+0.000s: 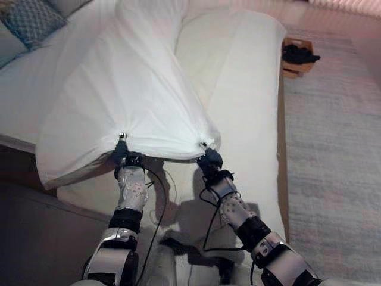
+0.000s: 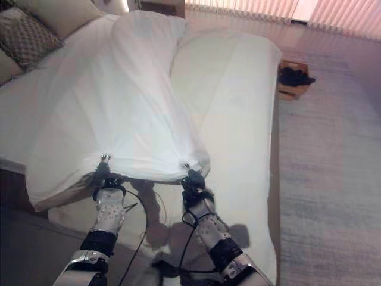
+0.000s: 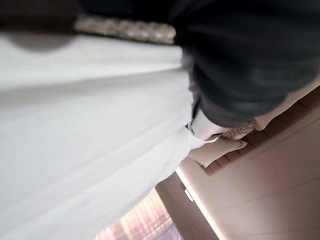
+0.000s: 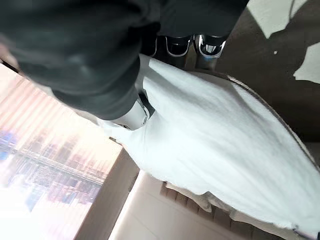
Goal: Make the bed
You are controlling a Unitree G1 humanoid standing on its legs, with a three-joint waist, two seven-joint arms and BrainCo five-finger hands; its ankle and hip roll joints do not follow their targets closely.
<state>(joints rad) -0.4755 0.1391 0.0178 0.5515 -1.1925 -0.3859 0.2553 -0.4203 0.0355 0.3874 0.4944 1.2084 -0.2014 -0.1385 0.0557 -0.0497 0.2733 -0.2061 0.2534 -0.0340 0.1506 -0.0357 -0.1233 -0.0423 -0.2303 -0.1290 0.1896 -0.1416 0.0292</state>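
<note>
A white sheet lies bunched across the bed, running from its far side to its near side, where its near edge is lifted off the mattress and stretched between the two hands — the left hand is clenched partway along that edge and the right hand is pinched on one corner, thumb pressing the cloth in the right wrist view. At the head of the bed, beside the far end of the sheet, sits a patterned pillow. On the rug just off the bed's right side stands a small wooden box with something dark in it.
</note>
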